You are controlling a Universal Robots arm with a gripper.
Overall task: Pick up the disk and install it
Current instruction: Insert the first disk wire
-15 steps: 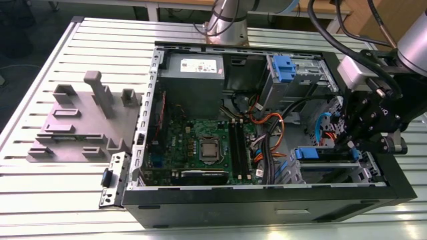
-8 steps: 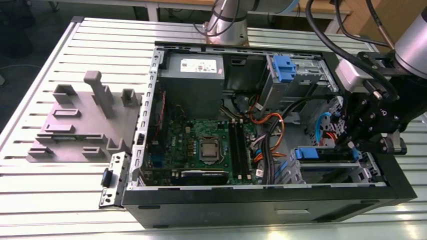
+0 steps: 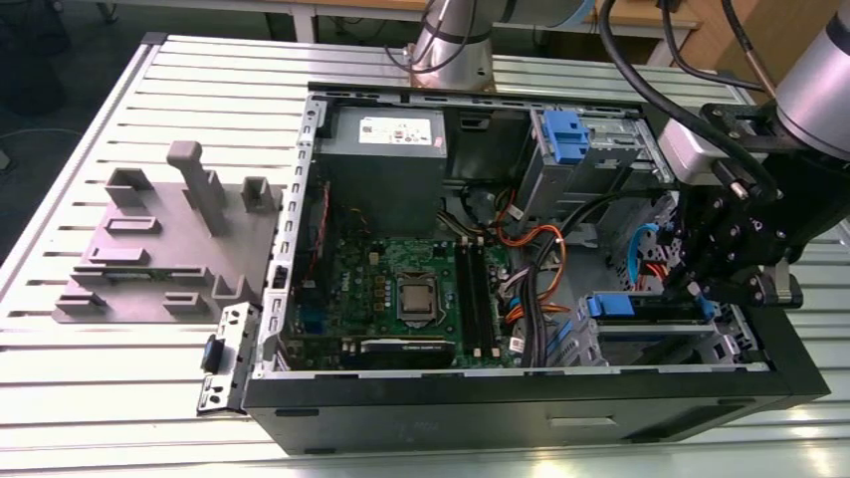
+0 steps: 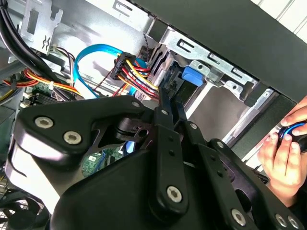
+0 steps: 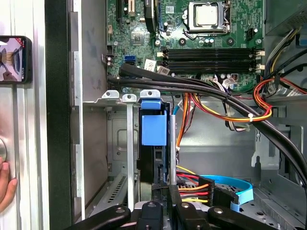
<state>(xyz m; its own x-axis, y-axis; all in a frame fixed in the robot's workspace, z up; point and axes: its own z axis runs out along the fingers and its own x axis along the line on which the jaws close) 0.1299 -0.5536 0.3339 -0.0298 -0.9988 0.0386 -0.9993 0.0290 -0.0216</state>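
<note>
Sitting in its bay [image 5: 120,143], disk [image 5: 153,129] faces claw [image 5: 168,190], grip untellable; second wrist view catches a hand [image 4: 283,151].

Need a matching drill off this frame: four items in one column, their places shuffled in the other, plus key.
Items
1. disk
2. CPU socket
3. grey fixture block
4. hand

Places
A. on the slatted table, outside the case, at the exterior view's left
B. beyond the case wall, holding a blue-and-black thing
C. standing in the drive bay, close ahead of the gripper
D. on the green motherboard

Pairs: 1-C, 2-D, 3-A, 4-B
</note>
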